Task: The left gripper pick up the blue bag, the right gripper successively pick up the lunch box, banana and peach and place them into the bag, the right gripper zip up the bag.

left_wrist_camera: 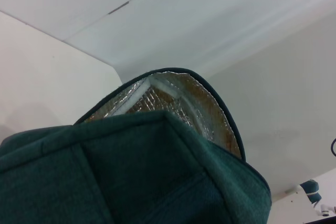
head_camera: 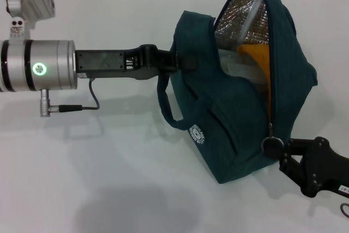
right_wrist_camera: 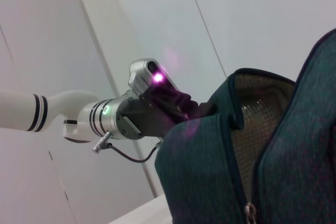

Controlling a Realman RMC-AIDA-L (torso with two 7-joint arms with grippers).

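The blue bag [head_camera: 229, 129] hangs tilted from my left gripper [head_camera: 186, 63], which is shut on the bag's upper rim beside the strap. The bag's mouth is open at the top and shows its silver foil lining [head_camera: 242, 17]. Inside, the yellow-orange banana [head_camera: 257, 58] lies above the clear lunch box [head_camera: 237, 69]. The peach is hidden. My right gripper [head_camera: 282, 153] is at the bag's lower right corner, its fingers closing on the zipper pull [head_camera: 271, 144] at the low end of the zipper. The bag also fills the left wrist view [left_wrist_camera: 131, 182] and the right wrist view [right_wrist_camera: 205, 171].
The white table [head_camera: 109, 178] spreads around the bag. A grey cable [head_camera: 90, 102] hangs under the left wrist. A white wall stands behind.
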